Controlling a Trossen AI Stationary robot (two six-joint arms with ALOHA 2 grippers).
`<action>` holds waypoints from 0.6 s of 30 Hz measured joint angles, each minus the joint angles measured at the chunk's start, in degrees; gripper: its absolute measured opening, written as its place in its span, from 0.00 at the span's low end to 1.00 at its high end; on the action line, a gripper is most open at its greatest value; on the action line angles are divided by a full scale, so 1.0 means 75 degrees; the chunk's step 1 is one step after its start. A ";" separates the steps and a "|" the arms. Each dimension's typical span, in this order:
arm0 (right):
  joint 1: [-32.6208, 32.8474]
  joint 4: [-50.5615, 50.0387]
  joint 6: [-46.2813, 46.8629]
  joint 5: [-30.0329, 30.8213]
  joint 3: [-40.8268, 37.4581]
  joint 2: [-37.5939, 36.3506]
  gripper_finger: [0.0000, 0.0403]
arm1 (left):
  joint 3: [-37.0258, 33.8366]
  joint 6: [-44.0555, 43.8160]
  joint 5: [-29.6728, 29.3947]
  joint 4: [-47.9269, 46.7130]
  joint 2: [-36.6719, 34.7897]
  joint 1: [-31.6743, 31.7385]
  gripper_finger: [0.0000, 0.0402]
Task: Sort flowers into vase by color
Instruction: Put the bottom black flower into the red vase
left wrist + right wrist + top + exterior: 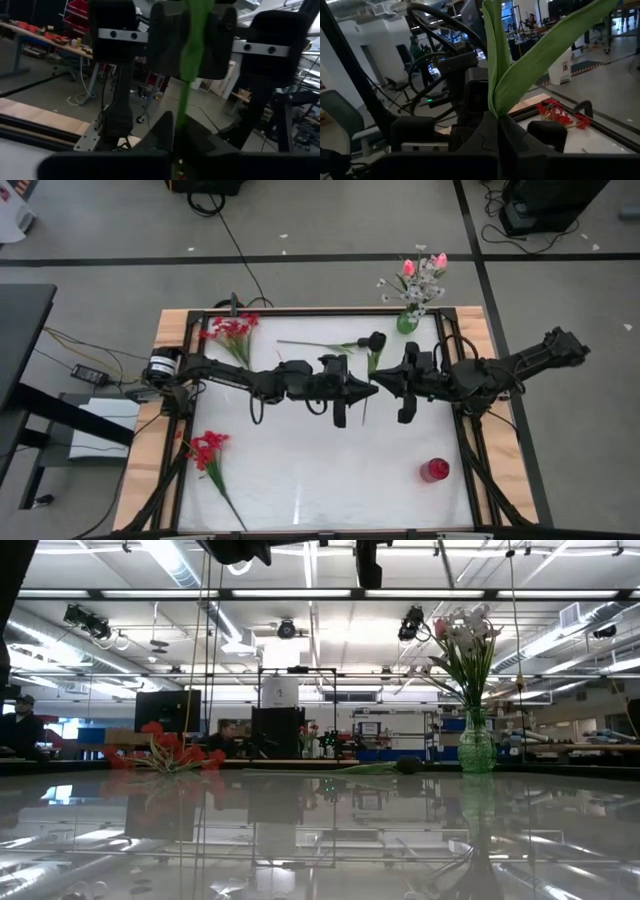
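High view puts both arms nose to nose at mid-table, and you are in the middle of a handover. The right gripper (400, 385) has its fingers pinched shut on a green flower stem (371, 361), and its wrist camera shows two long, smooth, blade-like leaves (520, 65) rising from between the fingers. The left gripper (352, 393) meets it from the other side. Its own wrist view shows the same stem (187, 55) running down between its fingers, which look closed on it, though the contact itself is too blurred for me to be sure.

In my judgement, your next move calls for one gripper to let go only once the other has a firm pinch. Then carry the stem upright to the green glass vase (407, 323) at the far edge. It already holds pink tulip buds (424, 265) and pale white sprays (418, 288).

The stem is thin and probably flexible, so expect it to bend or swing. A dark bud on a long stem (376, 339) lies flat just beyond the grippers. Two red flower clusters (231, 330) and (208, 447), frilly and light, lie on the left side. The small red vase (434, 470) stands near the right front. The white table top (300, 470) is glossy and likely slippery.
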 joint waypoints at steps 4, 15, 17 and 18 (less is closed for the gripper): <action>0.0116 -0.0161 -0.0004 -0.0063 0.0000 -0.0082 0.05 | 0.0000 0.0001 0.0367 -0.0050 -0.0002 0.0015 0.02; 0.0136 -0.0743 0.0533 -0.0911 0.0000 -0.0144 0.40 | -0.0006 -0.0047 0.1230 -0.0844 -0.0005 0.0026 0.01; 0.0103 -0.0744 0.0600 -0.0989 0.0000 -0.0144 0.40 | -0.0006 -0.0021 0.1391 -0.0972 -0.0005 0.0026 0.01; 0.0101 -0.0744 0.0619 -0.0994 0.0000 -0.0144 0.40 | -0.0006 -0.0021 0.1427 -0.1030 -0.0005 0.0026 0.01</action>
